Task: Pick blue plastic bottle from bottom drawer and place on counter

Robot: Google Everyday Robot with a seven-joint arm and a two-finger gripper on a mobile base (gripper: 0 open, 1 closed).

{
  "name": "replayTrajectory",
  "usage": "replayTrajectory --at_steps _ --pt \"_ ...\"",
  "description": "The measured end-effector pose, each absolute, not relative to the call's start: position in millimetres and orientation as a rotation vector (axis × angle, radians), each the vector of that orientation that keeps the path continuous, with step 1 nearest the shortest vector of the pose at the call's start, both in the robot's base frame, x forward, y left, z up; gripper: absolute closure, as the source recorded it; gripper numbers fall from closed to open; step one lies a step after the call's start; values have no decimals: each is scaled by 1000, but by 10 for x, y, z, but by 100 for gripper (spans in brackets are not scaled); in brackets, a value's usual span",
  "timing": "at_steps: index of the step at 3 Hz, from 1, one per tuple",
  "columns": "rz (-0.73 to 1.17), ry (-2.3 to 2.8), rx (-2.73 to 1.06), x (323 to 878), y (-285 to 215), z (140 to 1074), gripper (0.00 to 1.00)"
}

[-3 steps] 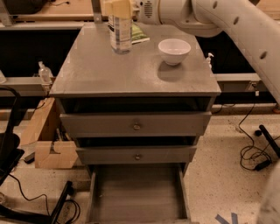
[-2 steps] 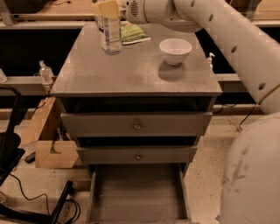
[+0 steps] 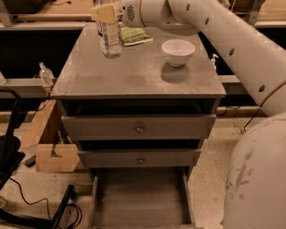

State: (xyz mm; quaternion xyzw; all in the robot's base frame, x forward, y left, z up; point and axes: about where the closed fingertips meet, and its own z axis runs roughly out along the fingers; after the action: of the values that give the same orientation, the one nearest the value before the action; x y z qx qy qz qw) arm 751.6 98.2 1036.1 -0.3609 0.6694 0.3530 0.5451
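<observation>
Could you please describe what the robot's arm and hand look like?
The arm is a thick, rounded off-white tube dotted with small dark holes, with a perforated grille near the wrist. The hand, over the far left corner of the counter, is pale tan.

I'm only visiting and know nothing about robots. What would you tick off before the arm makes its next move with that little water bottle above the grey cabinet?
1. Grip: the gripper, at the back left of the counter, is shut on the top of the small clear blue plastic bottle: ok.
2. Bottle upright: ok.
3. Bottle over the flat grey counter, well in from its edges: ok.
4. Bottle's base resting on the counter: cannot tell.
5. Round white bowl stands apart from the bottle: ok.
6. Folded green cloth just behind the bottle, touching or not: cannot tell.
</observation>
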Motion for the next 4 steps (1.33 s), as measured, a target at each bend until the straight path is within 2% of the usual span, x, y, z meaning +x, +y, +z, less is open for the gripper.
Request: replayTrajectory --at_steps 4 --pt "779 1575 -866 8155 1304 9387 100"
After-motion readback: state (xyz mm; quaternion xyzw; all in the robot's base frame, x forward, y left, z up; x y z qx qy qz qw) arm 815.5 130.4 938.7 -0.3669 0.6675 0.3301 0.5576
